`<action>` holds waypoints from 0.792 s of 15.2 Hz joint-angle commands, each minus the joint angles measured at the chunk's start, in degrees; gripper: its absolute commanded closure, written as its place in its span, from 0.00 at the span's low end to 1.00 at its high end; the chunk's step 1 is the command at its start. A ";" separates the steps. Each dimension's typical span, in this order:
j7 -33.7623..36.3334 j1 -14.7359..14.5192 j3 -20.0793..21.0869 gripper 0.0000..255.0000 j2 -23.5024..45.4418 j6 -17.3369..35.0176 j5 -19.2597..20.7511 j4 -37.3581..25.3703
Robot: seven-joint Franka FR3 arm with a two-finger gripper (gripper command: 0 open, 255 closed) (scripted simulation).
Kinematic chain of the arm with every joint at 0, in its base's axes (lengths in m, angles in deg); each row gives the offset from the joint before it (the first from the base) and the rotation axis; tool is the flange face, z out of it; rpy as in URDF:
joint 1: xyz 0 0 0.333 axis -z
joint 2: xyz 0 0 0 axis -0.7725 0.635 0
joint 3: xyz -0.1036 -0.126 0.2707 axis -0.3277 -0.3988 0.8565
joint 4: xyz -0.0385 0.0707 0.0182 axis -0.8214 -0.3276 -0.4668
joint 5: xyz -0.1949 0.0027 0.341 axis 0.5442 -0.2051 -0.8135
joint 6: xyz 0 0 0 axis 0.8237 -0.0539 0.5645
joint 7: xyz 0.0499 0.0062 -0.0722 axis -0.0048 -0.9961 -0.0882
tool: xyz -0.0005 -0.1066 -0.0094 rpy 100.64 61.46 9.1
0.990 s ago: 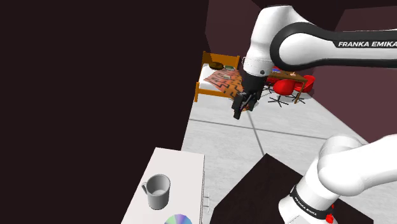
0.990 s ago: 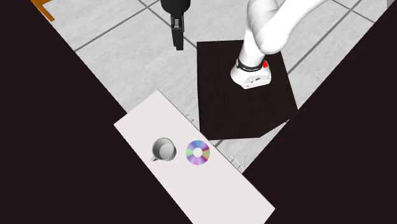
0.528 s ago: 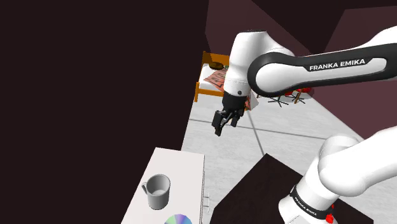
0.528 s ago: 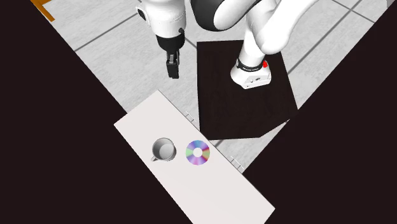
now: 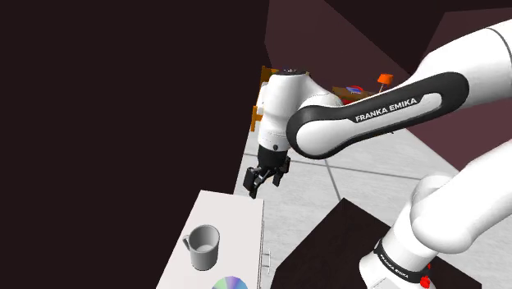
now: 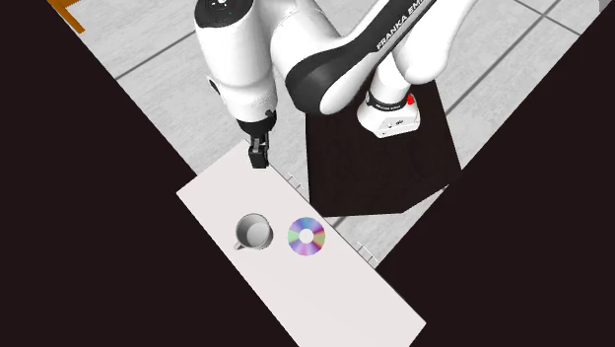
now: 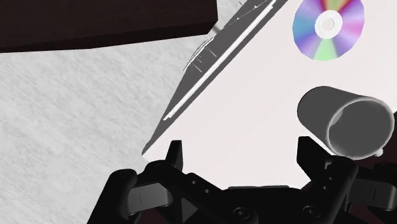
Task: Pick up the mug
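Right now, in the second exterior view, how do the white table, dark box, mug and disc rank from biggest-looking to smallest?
1. the white table, only slightly ahead
2. the dark box, close to the table in spread
3. the mug and the disc look about alike, so I won't rank them.

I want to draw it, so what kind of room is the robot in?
Probably a room in a house: a grey tiled floor, a bit of an orange wooden bed frame, and a white cabinet top holding a grey mug and a rainbow-shiny disc.
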 commanded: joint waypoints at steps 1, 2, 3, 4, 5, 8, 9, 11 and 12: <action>3.20 0.28 2.43 0.00 4.74 3.78 0.79 -1.19; 4.78 0.46 3.46 0.00 6.98 5.32 1.48 -1.92; 6.45 0.64 4.44 0.00 9.30 6.82 2.38 -2.72; 8.23 0.81 5.39 0.00 11.67 8.27 3.48 -3.60; 10.12 0.95 6.25 0.00 14.12 9.65 4.79 -4.56; 16.46 0.85 8.08 0.00 21.79 13.28 10.02 -7.91; 18.72 0.53 8.33 0.00 24.42 14.27 12.09 -9.20; 23.20 -0.81 8.06 0.00 29.64 15.91 16.35 -12.04; 25.33 -1.71 7.68 0.00 32.21 16.56 18.42 -13.58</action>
